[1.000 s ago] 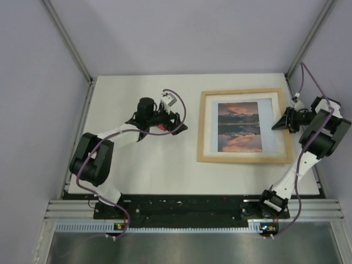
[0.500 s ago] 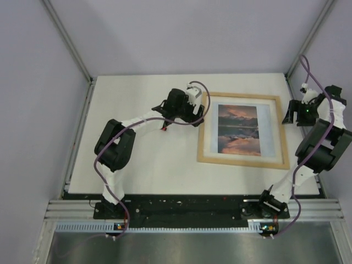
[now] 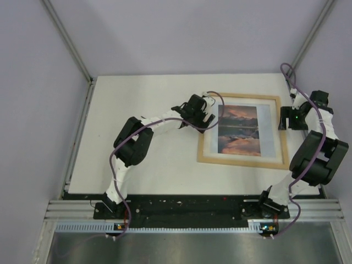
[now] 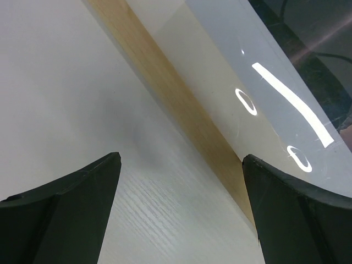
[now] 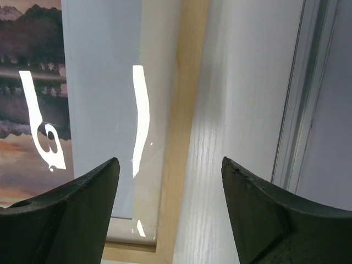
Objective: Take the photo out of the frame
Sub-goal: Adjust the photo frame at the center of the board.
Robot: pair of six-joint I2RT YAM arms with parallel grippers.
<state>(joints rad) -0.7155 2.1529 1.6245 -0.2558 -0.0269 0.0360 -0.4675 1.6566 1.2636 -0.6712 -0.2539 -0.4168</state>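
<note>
My left claw (image 4: 181,181) and right claw (image 5: 170,176) hang released and empty over opposite side rails of the large pale-wood picture frame (image 3: 242,160). It lies face up on the white tabletop (image 3: 143,165), with the white-bordered orange-and-blue mountain sunset photo (image 3: 239,130) inside. A shallow pinch on the thin rim could slip and skid the frame.

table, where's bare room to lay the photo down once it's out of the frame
Widest bare patch: the table left of the left arm, out to its left edge. A clear strip runs between the near rim of the frame and the arm bases. Crowded: both side rims of the frame, where the open jaws stand.
</note>
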